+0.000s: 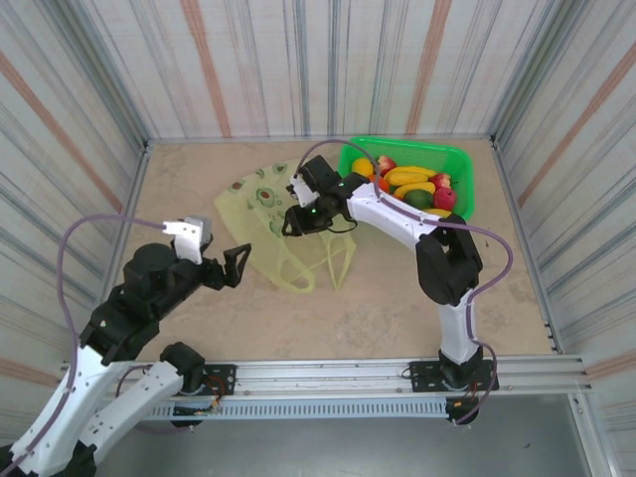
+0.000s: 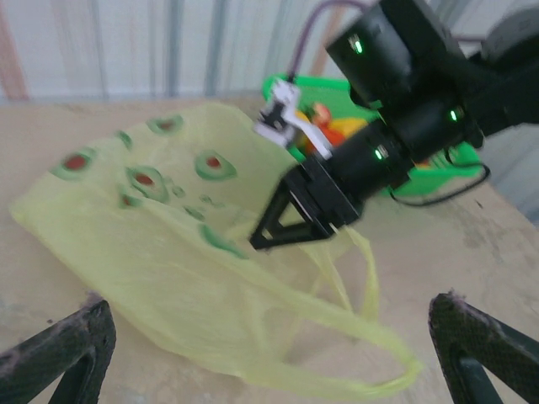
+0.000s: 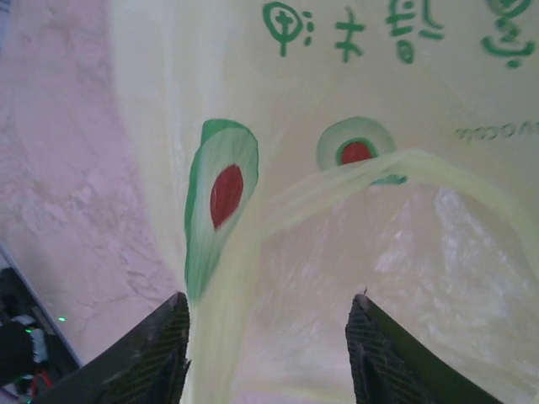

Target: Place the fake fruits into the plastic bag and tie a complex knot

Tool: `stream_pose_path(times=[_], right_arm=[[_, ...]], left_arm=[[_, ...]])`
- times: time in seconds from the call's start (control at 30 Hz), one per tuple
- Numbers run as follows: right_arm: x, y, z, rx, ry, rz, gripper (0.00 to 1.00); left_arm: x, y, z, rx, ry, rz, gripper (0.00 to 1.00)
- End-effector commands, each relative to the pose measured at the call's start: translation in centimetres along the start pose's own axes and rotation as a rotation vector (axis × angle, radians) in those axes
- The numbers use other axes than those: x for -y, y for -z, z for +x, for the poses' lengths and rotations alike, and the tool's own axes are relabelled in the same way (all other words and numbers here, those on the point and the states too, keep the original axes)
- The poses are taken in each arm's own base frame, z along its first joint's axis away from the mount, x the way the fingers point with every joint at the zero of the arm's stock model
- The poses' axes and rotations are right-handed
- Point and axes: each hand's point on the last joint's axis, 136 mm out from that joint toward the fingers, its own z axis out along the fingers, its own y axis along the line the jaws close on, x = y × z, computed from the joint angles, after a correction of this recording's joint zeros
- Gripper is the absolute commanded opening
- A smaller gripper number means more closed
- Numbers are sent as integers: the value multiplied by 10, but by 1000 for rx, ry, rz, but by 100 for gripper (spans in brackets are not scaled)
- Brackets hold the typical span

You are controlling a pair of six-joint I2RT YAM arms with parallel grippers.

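Yellow-green and thin, the plastic bag (image 1: 260, 211) lies flat and empty on the table (image 1: 358, 318) between the two arms. Its printed side faces up and its two loop handles (image 1: 320, 264) trail toward the near edge. None of the fake fruits (image 1: 412, 185) is in it yet; they sit heaped in the green basket (image 1: 459, 155) at the far right, just beyond the bag, so the task looks to be at its opening step.

The right gripper (image 1: 289, 228) is lowered over the bag near its mouth. In the right wrist view its jaws stand partly apart, and a strip of handle film runs up between them. That position suggests it is trying to catch the top layer and lift the mouth open. The film is so sheer that it is hard to tell whether the fingertips touch it at all, and nothing looks pinched.

The left gripper (image 1: 235, 266) hangs just beside the bag's near left edge with its jaws spread wide and nothing in them. It is aimed across the bag toward the other arm, probably ready to take the opposite handle and hold the mouth open for loading.
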Motion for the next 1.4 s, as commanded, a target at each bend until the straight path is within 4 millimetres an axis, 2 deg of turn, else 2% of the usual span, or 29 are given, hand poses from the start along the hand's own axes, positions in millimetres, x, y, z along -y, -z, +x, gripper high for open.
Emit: stream_pose_path(times=[0.0, 0.13, 0.2, 0.3, 0.4, 0.53, 0.8, 0.97, 1.1, 1.23, 1.37], right_arm=[[-10, 17, -3, 29, -41, -37, 54], [7, 63, -10, 175, -77, 38, 53], [20, 91, -10, 259, -99, 92, 50], [37, 120, -1, 323, -160, 144, 48], [46, 140, 14, 374, -167, 191, 48], [42, 155, 38, 383, -137, 187, 49], [55, 181, 83, 382, -82, 267, 49], [60, 185, 105, 387, -62, 257, 50], [64, 184, 117, 374, -65, 248, 49], [69, 184, 123, 378, -71, 249, 50], [70, 184, 121, 385, -78, 233, 50]], left_arm=[[30, -4, 13, -123, 43, 155, 99], [46, -5, 31, -241, 134, 243, 99], [52, -6, 47, -326, 164, 274, 98], [43, -15, 73, -441, 229, 210, 96], [47, -26, 93, -540, 269, 221, 91], [44, -42, 102, -607, 210, 188, 85], [40, -76, 134, -733, 128, 108, 69], [27, -94, 131, -708, 7, 8, 62], [26, -98, 124, -696, -49, -23, 57], [30, -94, 111, -669, -98, -43, 57], [30, -97, 118, -705, -115, -49, 56]])
